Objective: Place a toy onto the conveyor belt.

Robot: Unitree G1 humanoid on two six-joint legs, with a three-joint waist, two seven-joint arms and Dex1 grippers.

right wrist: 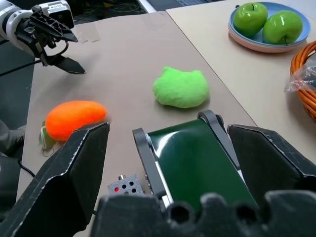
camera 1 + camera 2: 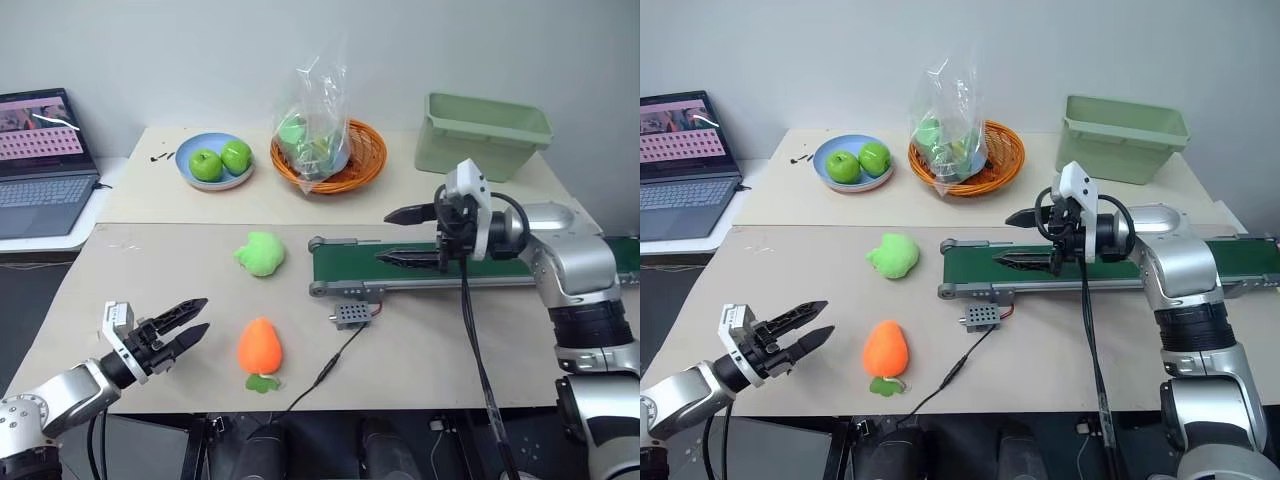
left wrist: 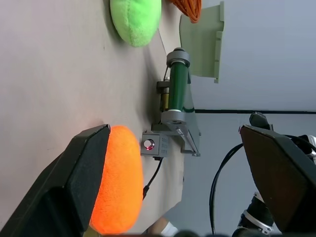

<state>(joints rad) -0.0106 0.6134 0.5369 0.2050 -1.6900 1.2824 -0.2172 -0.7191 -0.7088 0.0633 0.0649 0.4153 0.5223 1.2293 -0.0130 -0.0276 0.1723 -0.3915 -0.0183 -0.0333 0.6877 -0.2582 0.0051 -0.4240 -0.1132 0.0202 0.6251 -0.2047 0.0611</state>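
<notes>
The toy (image 2: 260, 347), an orange carrot-shaped plush with a green tuft, lies on the table near the front edge. My left gripper (image 2: 200, 316) is low over the table just left of it, open and pointing at it, a short gap away. In the left wrist view the toy (image 3: 118, 182) sits against one finger (image 3: 74, 182). The conveyor belt (image 2: 350, 262) runs from the table's middle to the right. My right gripper (image 2: 385, 237) hangs open above the belt's left end, holding nothing.
A light green plush (image 2: 260, 253) lies left of the belt end. A small grey box (image 2: 351, 316) with a cable sits before the belt. At the back are a plate of apples (image 2: 215, 165), an orange basket (image 2: 328, 155), a pale green bin (image 2: 485, 132) and a laptop (image 2: 40, 160).
</notes>
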